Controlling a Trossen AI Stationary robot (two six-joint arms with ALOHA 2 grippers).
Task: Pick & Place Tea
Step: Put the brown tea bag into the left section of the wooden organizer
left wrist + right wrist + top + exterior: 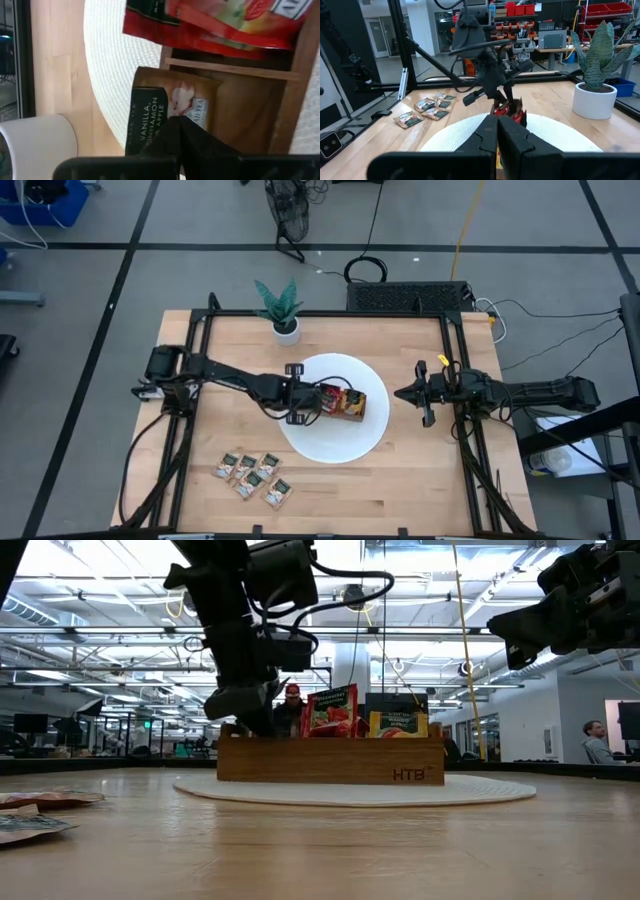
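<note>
On the round white woven mat (335,442) at the table's middle, your brown three-compartment wooden tray (347,406) is sitting, and your left gripper (312,402) is reaching in at its near end, fingers clamped together on a pale beige tea sachet with a dark green panel (167,107) that is hanging over the end compartment. You are seeing red tea sachets with a green mark (331,710) leaning in the middle compartment and orange-yellow tea sachets (398,724) standing in the far one; how many of each you cannot tell, since they are overlapping. Five more loose beige and green sachets (253,474) are lying flat on the light wooden table (420,480) toward its front left corner, well apart from the mat. A small green plant in a white pot (284,310) is standing just beyond the mat's back edge. Your right gripper (424,394) is hanging to the right of the mat, fingers together and empty.
</note>
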